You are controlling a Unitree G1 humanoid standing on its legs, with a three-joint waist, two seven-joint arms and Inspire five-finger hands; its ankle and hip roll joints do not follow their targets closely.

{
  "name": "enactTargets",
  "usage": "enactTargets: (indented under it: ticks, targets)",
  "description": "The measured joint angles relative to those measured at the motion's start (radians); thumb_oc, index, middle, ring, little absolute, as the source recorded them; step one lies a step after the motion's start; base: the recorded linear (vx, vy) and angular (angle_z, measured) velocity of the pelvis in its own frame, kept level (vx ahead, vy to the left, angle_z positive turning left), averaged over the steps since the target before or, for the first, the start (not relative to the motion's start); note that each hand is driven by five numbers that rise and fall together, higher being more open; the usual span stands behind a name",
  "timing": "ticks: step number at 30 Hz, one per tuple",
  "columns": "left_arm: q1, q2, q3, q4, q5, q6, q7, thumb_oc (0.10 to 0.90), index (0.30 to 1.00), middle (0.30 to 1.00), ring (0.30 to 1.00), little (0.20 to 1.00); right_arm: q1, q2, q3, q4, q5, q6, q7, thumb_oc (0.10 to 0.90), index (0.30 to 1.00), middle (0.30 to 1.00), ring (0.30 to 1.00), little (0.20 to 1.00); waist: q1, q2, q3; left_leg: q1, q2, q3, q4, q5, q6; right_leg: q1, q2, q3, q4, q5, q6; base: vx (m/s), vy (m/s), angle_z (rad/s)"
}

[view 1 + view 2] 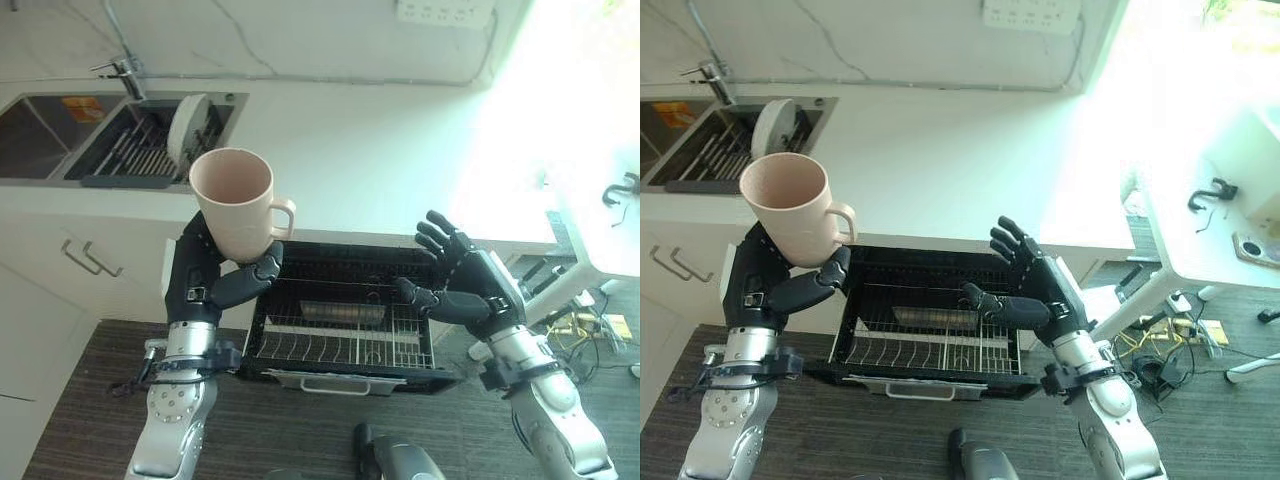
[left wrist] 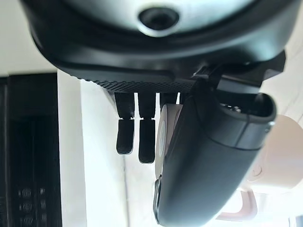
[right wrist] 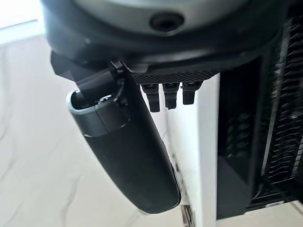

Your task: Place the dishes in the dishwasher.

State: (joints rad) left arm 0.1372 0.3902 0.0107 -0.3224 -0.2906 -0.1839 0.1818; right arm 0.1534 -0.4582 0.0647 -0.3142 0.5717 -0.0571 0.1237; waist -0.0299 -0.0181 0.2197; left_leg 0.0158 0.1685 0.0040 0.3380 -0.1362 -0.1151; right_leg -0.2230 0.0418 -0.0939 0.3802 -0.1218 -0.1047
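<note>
A pale pink mug [image 1: 236,202] with a handle on its right stands upright in my left hand [image 1: 205,278], whose fingers and thumb curl round its base, held above the left back corner of the dishwasher. The mug's side [image 2: 284,156] shows past the thumb in the left wrist view. The pulled-out dishwasher rack [image 1: 345,330] of black frame and wire tines sits below the counter, with a shallow metal tray [image 1: 342,313] in it. My right hand [image 1: 465,285] hovers open over the rack's right edge, holding nothing.
A white counter [image 1: 400,160] runs above the dishwasher. At the back left a sink [image 1: 40,135] holds a drying rack [image 1: 140,150] with a white plate [image 1: 187,125] standing in it, beside a tap [image 1: 122,70]. White cabinet doors [image 1: 60,290] lie on the left, dark wood floor [image 1: 300,430] below.
</note>
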Motion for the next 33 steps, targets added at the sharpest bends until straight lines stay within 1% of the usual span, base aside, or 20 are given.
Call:
enactTargets:
  ticks: [1, 2, 3, 4, 5, 6, 7, 8, 10, 12, 13, 14, 16, 19, 20, 21, 23, 25, 29, 33]
  targets:
    - [0.004, 0.002, -0.005, 0.002, 0.000, -0.004, -0.003, 0.400, 0.300, 0.300, 0.300, 0.300, 0.021, -0.002, -0.001, 0.002, 0.000, 0.000, 0.001, 0.800, 0.900, 0.900, 0.900, 0.900, -0.001, -0.007, 0.000, 0.005, 0.004, 0.018, 0.009, 0.015, -0.010, 0.003, -0.001, -0.006, 0.011, -0.011, -0.005, 0.00, -0.013, 0.19]
    - [0.008, -0.001, -0.009, 0.002, 0.000, -0.008, -0.010, 0.400, 0.300, 0.300, 0.300, 0.300, 0.038, 0.002, -0.008, 0.002, 0.000, 0.000, 0.000, 0.800, 0.900, 0.900, 0.900, 0.900, -0.002, -0.010, 0.000, -0.007, 0.008, 0.016, 0.020, 0.018, -0.006, 0.008, -0.004, -0.008, 0.004, -0.013, -0.001, -0.05, -0.057, 0.21]
    - [0.012, 0.000, -0.009, 0.002, 0.000, -0.009, -0.015, 0.400, 0.300, 0.300, 0.300, 0.300, 0.037, 0.001, -0.008, 0.002, 0.000, 0.001, 0.001, 0.800, 0.900, 0.900, 0.900, 0.900, 0.000, -0.009, -0.001, -0.014, 0.003, 0.018, 0.017, 0.018, -0.008, 0.007, -0.004, -0.009, -0.002, -0.008, 0.002, -0.07, -0.033, 0.15]
    - [0.012, 0.001, -0.010, 0.003, 0.000, -0.011, -0.018, 0.400, 0.300, 0.300, 0.300, 0.300, 0.033, 0.002, -0.006, 0.002, 0.000, 0.001, 0.001, 0.800, 0.900, 0.900, 0.900, 0.900, 0.002, -0.006, -0.001, -0.018, 0.000, 0.022, -0.001, 0.018, -0.009, 0.010, -0.001, -0.012, -0.012, -0.001, -0.005, -0.11, 0.026, 0.35]
    - [-0.007, -0.003, -0.028, 0.022, 0.000, -0.025, -0.021, 0.400, 0.300, 0.300, 0.300, 0.300, 0.032, 0.012, -0.015, 0.006, -0.001, -0.002, 0.001, 0.800, 0.900, 0.900, 0.900, 0.900, -0.024, -0.005, 0.000, -0.053, 0.007, 0.053, 0.009, 0.009, -0.008, 0.018, -0.016, -0.051, -0.031, 0.005, -0.005, -0.07, 0.120, 0.77]
    - [-0.019, -0.003, -0.054, 0.033, 0.000, -0.028, -0.023, 0.400, 0.300, 0.300, 0.300, 0.300, 0.028, 0.029, -0.024, 0.009, -0.001, -0.003, -0.003, 0.800, 0.900, 0.900, 0.900, 0.900, -0.040, -0.003, -0.001, -0.094, 0.000, 0.097, -0.003, 0.004, -0.001, 0.024, -0.029, -0.070, -0.056, 0.020, 0.010, -0.06, 0.146, 0.79]
    - [-0.020, -0.003, -0.062, 0.037, 0.000, -0.034, -0.029, 0.400, 0.300, 0.300, 0.300, 0.300, 0.015, 0.029, -0.023, 0.011, -0.001, -0.003, -0.003, 0.800, 0.900, 0.900, 0.900, 0.900, -0.039, 0.000, 0.000, -0.121, -0.007, 0.105, -0.007, 0.002, 0.004, 0.024, -0.031, -0.074, -0.074, 0.034, 0.005, -0.06, 0.145, 0.49]
    - [-0.022, -0.003, -0.069, 0.041, 0.000, -0.035, -0.032, 0.400, 0.300, 0.300, 0.300, 0.300, 0.003, 0.025, -0.022, 0.011, -0.001, -0.004, -0.002, 0.800, 0.900, 0.900, 0.900, 0.900, -0.043, 0.008, 0.000, -0.138, -0.009, 0.098, -0.019, 0.004, 0.008, 0.023, -0.030, -0.082, -0.083, 0.043, 0.009, -0.06, 0.183, 0.03]
    - [-0.022, -0.002, -0.070, 0.060, 0.001, -0.038, -0.030, 0.400, 0.300, 0.300, 0.300, 0.300, -0.003, 0.004, -0.024, 0.010, 0.000, -0.013, 0.001, 0.800, 0.900, 0.900, 0.900, 0.900, -0.047, 0.021, -0.005, -0.135, -0.011, 0.081, -0.054, 0.004, 0.010, 0.025, -0.030, -0.082, -0.079, 0.049, 0.014, -0.05, 0.221, -0.04]
    - [-0.032, -0.003, -0.070, 0.067, 0.001, -0.046, -0.032, 0.400, 0.300, 0.300, 0.300, 0.300, 0.010, -0.002, -0.059, 0.007, 0.012, -0.020, 0.011, 0.800, 0.900, 0.900, 0.900, 0.900, -0.053, 0.043, -0.006, -0.127, -0.015, 0.074, -0.065, 0.001, 0.015, 0.014, -0.035, -0.081, -0.077, 0.053, 0.021, -0.02, 0.164, -0.11]
    - [-0.035, -0.003, -0.070, 0.068, 0.001, -0.046, -0.033, 0.400, 0.300, 0.300, 0.300, 0.300, 0.016, 0.002, -0.072, 0.007, 0.021, -0.020, 0.011, 0.800, 0.900, 0.900, 0.900, 0.900, -0.052, 0.040, -0.005, -0.119, -0.024, 0.083, -0.075, 0.017, 0.006, 0.006, -0.050, -0.080, -0.067, 0.054, 0.022, -0.01, 0.144, -0.11]
    - [-0.035, -0.003, -0.069, 0.069, 0.001, -0.046, -0.034, 0.400, 0.300, 0.300, 0.300, 0.300, 0.022, 0.002, -0.074, 0.006, 0.021, -0.020, 0.012, 0.800, 0.900, 0.900, 0.900, 0.900, -0.052, 0.037, -0.005, -0.120, -0.033, 0.103, -0.070, 0.023, 0.015, 0.003, -0.067, -0.077, -0.063, 0.057, 0.031, -0.02, 0.138, -0.04]
    - [-0.037, -0.003, -0.068, 0.069, 0.000, -0.045, -0.036, 0.400, 0.300, 0.300, 0.300, 0.300, 0.025, 0.004, -0.065, 0.005, 0.021, -0.020, 0.026, 0.800, 0.900, 0.900, 0.900, 0.900, -0.048, 0.037, -0.005, -0.122, -0.054, 0.123, -0.056, 0.027, 0.018, 0.004, -0.098, -0.077, -0.065, 0.066, 0.057, -0.01, 0.121, -0.06]
    - [-0.050, -0.002, -0.068, 0.069, 0.001, -0.045, -0.040, 0.400, 0.300, 0.300, 0.300, 0.300, 0.016, 0.022, -0.046, -0.002, 0.021, -0.020, 0.041, 0.800, 0.900, 0.900, 0.900, 0.900, -0.044, 0.033, -0.014, -0.141, -0.086, 0.134, -0.064, 0.023, 0.051, 0.018, -0.132, -0.084, -0.134, 0.098, 0.111, -0.02, 0.135, -0.03]
    - [-0.057, -0.001, -0.071, 0.083, 0.005, -0.044, -0.037, 0.400, 0.300, 0.300, 0.300, 0.300, -0.010, 0.033, -0.025, -0.002, 0.022, -0.019, 0.042, 0.800, 0.900, 0.900, 0.900, 0.900, -0.040, 0.017, -0.025, -0.138, -0.104, 0.151, -0.060, 0.019, 0.080, 0.024, -0.157, -0.085, -0.147, 0.114, 0.130, -0.03, 0.155, -0.06]
    - [-0.070, 0.006, -0.085, 0.106, 0.027, -0.043, -0.034, 0.400, 0.300, 0.300, 0.300, 0.300, -0.026, 0.045, -0.017, -0.010, 0.023, -0.019, 0.050, 0.800, 0.900, 0.900, 0.900, 0.900, -0.036, 0.003, -0.043, -0.137, -0.116, 0.157, -0.054, 0.014, 0.099, 0.026, -0.173, -0.082, -0.146, 0.122, 0.140, -0.04, 0.125, -0.05]
    - [-0.083, 0.033, -0.103, 0.129, 0.033, -0.037, -0.035, 0.400, 0.300, 0.300, 0.300, 0.300, -0.045, 0.045, -0.017, -0.028, 0.023, -0.018, 0.054, 0.800, 0.900, 0.900, 0.900, 0.900, -0.025, -0.011, -0.052, -0.137, -0.120, 0.169, -0.038, 0.009, 0.109, 0.031, -0.182, -0.083, -0.149, 0.135, 0.144, -0.03, 0.058, -0.08]
    - [-0.092, 0.034, -0.115, 0.156, 0.040, -0.033, -0.035, 0.400, 0.300, 0.300, 0.300, 0.300, -0.079, 0.047, -0.012, -0.036, 0.031, -0.018, 0.052, 0.800, 0.900, 0.900, 0.900, 0.900, -0.022, -0.022, -0.060, -0.136, -0.121, 0.173, -0.026, 0.000, 0.118, 0.036, -0.183, -0.083, -0.151, 0.150, 0.143, -0.02, 0.038, -0.08]
    - [-0.130, 0.030, -0.178, 0.199, 0.071, -0.004, -0.039, 0.400, 0.300, 0.300, 0.300, 0.300, -0.155, 0.051, 0.008, -0.036, 0.060, -0.019, 0.045, 0.800, 0.900, 0.900, 0.900, 0.900, -0.022, -0.023, -0.061, -0.134, -0.121, 0.178, -0.026, -0.003, 0.121, 0.037, -0.180, -0.080, -0.154, 0.157, 0.144, -0.01, 0.019, -0.05]
    - [-0.132, 0.027, -0.211, 0.199, 0.107, 0.008, -0.041, 0.400, 0.300, 0.300, 0.300, 0.300, -0.164, 0.053, 0.047, -0.036, 0.061, -0.019, 0.044, 0.800, 0.900, 0.900, 0.900, 0.900, -0.022, -0.023, -0.061, -0.120, -0.116, 0.189, -0.029, -0.005, 0.118, 0.044, -0.172, -0.066, -0.167, 0.151, 0.146, 0.00, 0.006, -0.10]
